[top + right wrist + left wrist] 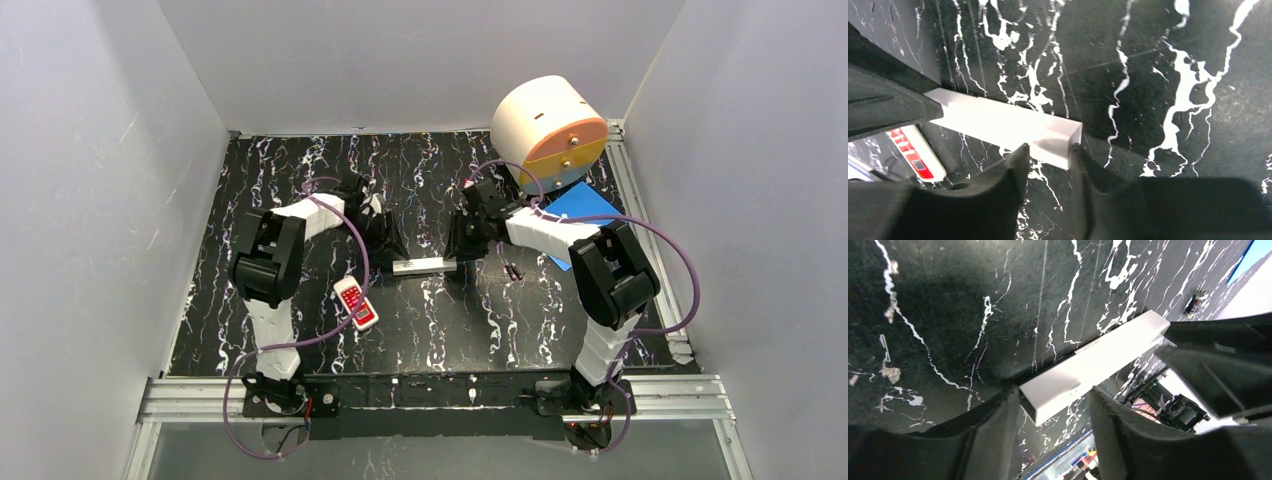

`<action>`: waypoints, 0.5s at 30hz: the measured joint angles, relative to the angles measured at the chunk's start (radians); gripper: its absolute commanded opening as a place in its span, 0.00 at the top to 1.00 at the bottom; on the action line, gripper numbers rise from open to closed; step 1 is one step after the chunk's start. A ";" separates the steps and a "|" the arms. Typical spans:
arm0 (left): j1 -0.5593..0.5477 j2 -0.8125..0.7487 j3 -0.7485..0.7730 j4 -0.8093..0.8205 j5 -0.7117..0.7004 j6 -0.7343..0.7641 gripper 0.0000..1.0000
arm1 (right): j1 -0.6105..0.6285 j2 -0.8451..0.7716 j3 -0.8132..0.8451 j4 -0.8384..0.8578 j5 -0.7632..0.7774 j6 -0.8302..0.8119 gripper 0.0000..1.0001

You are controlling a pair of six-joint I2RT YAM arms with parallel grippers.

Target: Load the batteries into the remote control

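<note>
Left end effector (1054, 396): jaws parted, straddling one end of the remote control (1098, 365), with a thin dark gap showing beside the bar, so not clamped. Right end effector (1049, 150): jaws also apart, tips set either side of the bar's opposite end, not pinching it. Remote control lies on the worktop (440, 330) between the two arms, long axis running left to right in the top view. The face showing in both wrist views is plain white; battery recess not visible, so its contents cannot be told. Batteries (513, 270): small dark cylinders loose on the worktop just right of the right end effector, apart from the remote; count unclear at this size. Shorter remote (356, 303) with a red face lies near the left arm, toward the bases. White drum (548, 130) with an orange-and-pale-blue end face sits at the far right corner beside a blue sheet (585, 200); face closed, inside not seen.
</note>
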 measured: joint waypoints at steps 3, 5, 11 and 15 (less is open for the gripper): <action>-0.010 0.000 0.049 -0.034 -0.048 0.013 0.32 | 0.019 -0.005 0.040 -0.023 0.023 -0.073 0.32; -0.008 0.000 0.079 -0.051 -0.083 0.023 0.26 | 0.022 -0.016 0.069 -0.024 0.019 -0.148 0.14; 0.017 -0.005 0.149 -0.110 -0.196 0.047 0.12 | 0.038 -0.042 0.131 -0.033 0.013 -0.359 0.06; 0.031 -0.035 0.149 -0.164 -0.280 0.055 0.02 | 0.110 -0.028 0.180 -0.071 0.037 -0.502 0.07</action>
